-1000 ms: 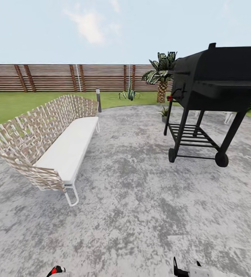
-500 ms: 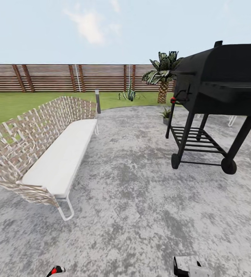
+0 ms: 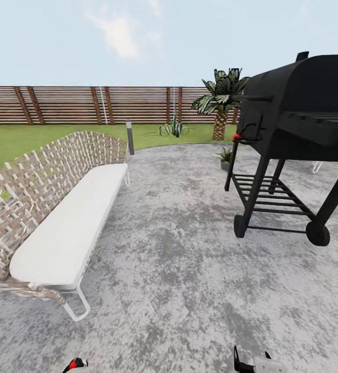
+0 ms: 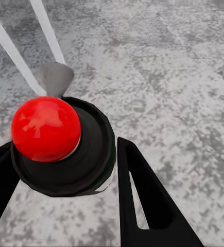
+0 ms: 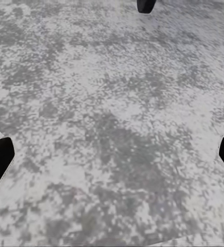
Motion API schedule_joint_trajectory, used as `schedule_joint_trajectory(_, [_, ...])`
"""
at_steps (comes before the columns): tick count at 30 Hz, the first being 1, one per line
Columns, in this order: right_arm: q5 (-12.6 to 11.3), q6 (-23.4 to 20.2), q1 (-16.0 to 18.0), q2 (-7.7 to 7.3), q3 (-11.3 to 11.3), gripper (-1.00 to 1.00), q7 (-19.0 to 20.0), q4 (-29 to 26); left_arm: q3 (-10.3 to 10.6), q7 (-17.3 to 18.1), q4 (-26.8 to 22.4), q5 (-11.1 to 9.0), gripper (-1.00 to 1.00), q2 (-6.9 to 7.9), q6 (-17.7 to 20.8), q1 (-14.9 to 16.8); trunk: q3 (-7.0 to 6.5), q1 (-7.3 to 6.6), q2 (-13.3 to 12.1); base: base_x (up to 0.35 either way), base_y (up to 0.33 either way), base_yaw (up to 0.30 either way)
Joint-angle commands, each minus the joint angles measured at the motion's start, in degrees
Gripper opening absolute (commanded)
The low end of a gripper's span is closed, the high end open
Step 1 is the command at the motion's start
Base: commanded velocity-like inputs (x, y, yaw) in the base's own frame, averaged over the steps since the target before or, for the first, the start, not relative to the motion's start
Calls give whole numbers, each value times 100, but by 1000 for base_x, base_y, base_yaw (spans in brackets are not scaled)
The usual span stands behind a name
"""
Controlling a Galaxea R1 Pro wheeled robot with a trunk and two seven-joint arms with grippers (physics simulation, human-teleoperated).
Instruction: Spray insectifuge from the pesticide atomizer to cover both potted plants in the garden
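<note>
My left gripper (image 4: 65, 146) is shut on the pesticide atomizer (image 4: 91, 164), whose black head carries a red knob and a grey cone-shaped part. The black fingers (image 4: 142, 206) sit on either side of that head. In the head view the atomizer's red knob (image 3: 74, 363) peeks in at the bottom edge. A small potted plant (image 3: 224, 157) in a grey pot stands on the patio just behind the grill's near leg. My right gripper (image 5: 112, 154) is open over bare stone, and its top (image 3: 252, 365) shows at the head view's bottom edge.
A woven bench with a white cushion (image 3: 65, 228) runs along the left. A black wheeled grill (image 3: 293, 129) stands at the right. The grey stone patio (image 3: 179, 269) lies between them. Beyond are lawn, a post light (image 3: 130, 137), a spiky plant (image 3: 174, 127), a palm (image 3: 220, 103) and a slat fence (image 3: 86, 103).
The whole head view has shifted: bench and grill now look larger and nearer, so the camera has moved forward. Both grippers keep their places at the bottom edge.
</note>
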State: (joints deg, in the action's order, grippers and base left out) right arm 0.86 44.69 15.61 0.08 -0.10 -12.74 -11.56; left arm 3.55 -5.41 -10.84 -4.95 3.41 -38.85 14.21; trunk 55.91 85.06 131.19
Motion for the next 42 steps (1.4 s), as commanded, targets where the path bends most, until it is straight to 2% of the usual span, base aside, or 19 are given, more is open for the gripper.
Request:
schedule_joint_trajectory(1, [13, 14, 3, 1, 1, 100, -18, 4, 41, -13, 2, -50, -100, 2, -17, 3, 5, 2, 2, 339, -1, 0])
schedule_joint_trajectory(42, [28, 22, 3, -8, 19, 100, -1, 5, 41, -13, 4, -50, -100, -6, -14, 3, 5, 2, 2, 334, -75, 0])
